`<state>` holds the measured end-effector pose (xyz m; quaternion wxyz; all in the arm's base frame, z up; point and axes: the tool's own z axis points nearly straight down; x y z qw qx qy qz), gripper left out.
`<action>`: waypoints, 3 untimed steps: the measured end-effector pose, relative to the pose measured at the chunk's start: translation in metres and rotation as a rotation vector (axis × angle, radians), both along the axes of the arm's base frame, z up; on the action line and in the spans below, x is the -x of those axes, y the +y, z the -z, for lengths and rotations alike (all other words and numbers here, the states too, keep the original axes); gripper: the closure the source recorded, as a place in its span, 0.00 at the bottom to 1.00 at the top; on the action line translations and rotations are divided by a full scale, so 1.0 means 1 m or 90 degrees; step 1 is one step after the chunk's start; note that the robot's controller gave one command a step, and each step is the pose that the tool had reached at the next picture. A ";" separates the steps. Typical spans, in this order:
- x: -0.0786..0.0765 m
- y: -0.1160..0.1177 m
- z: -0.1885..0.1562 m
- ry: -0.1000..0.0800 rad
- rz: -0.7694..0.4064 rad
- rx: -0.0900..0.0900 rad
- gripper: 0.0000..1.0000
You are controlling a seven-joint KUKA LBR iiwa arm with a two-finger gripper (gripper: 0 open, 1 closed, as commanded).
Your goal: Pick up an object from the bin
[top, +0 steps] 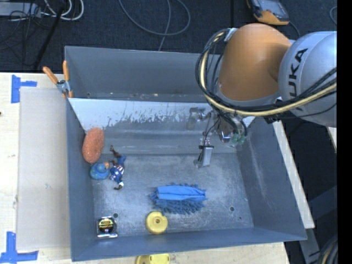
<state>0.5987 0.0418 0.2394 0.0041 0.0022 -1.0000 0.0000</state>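
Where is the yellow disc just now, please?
In the camera view the yellow disc lies low, just below-left of the blue fringed cloth and right of the tape measure.

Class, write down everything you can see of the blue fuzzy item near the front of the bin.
The blue fuzzy item lies flat on the bin floor, front middle, its length running left to right. A smoother, brighter blue band tops a darker, nubbly fringe; it looks soft, like cloth. Only the floor touches it: a yellow round piece sits just off its front left end, and the claw hangs apart, farther back.
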 end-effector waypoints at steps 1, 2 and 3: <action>-0.001 0.000 -0.005 -0.005 0.001 0.000 0.00; 0.038 0.006 0.016 -0.009 -0.014 0.000 0.00; 0.052 0.002 0.068 -0.007 -0.010 -0.001 0.00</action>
